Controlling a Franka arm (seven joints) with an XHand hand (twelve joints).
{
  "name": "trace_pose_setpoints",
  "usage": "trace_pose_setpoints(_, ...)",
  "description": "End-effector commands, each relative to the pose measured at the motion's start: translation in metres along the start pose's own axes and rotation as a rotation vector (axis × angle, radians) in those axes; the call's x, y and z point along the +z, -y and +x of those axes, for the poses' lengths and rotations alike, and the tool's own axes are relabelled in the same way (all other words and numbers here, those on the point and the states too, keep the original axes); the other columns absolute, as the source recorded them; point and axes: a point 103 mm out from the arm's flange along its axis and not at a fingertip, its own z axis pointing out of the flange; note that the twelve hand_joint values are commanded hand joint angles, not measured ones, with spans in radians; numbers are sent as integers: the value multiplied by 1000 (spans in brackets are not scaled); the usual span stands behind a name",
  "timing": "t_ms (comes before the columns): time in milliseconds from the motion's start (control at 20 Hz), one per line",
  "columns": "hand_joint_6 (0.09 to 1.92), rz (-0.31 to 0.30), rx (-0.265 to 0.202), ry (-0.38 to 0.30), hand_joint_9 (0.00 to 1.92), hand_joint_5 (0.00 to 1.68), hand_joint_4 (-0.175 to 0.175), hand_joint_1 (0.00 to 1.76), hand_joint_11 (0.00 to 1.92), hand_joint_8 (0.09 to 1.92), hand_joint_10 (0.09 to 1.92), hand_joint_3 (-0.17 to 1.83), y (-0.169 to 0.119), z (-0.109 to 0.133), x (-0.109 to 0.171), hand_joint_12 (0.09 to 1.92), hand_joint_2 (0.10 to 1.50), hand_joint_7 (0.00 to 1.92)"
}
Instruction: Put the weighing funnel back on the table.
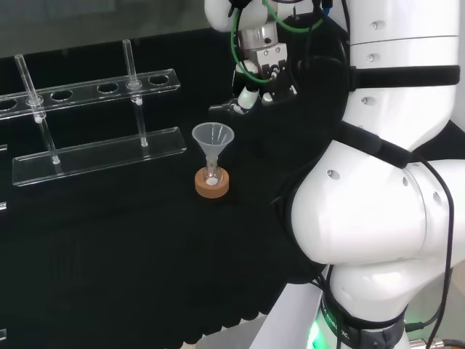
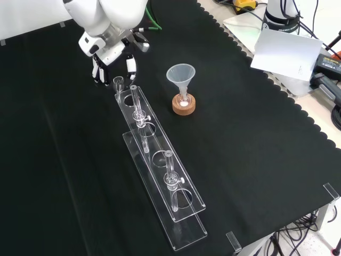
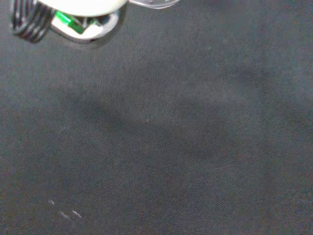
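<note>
We see an arm (image 1: 363, 218) built of big, smooth white shells, rounded and bulging where one link meets the next. Small round screw holes (image 1: 332, 174) dot the shells. Black straps (image 1: 407, 73) wrap the upper link, and a thin black cable (image 1: 450, 240) runs along the side. Green cables (image 1: 290, 27) loop above the hand (image 2: 109, 53), which is white with black parts. A green light (image 1: 314, 336) glows at the base.

Black cloth (image 2: 256, 160) everywhere, scalloped edge along the front view's right; white paper (image 2: 287, 50) beyond it, cables (image 2: 290, 234) hanging below.
</note>
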Motion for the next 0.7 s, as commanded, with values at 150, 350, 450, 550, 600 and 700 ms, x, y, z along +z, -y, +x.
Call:
trace_pose_setpoints(150,623,1,-25,-6,1025,1303,175,1130,958,647,228,670,-13,2,16,951,639,638)
trace_pose_setpoints(350,624,9,-35,4,1025,1303,175,1130,955,646,227,670,-19,4,26,950,639,640)
trace_pose_setpoints(450,624,5,-35,13,1025,1303,175,1130,955,645,227,670,-19,7,26,950,640,640)
trace_pose_setpoints(550,624,8,-38,16,1025,1303,175,1130,954,645,227,670,-19,8,27,950,640,641)
trace_pose_setpoints(600,625,9,-39,14,1025,1302,175,1130,953,644,227,670,-20,8,28,950,640,641)
trace_pose_setpoints(700,625,14,-39,14,1026,1302,175,1130,953,644,226,670,-22,8,29,950,640,642)
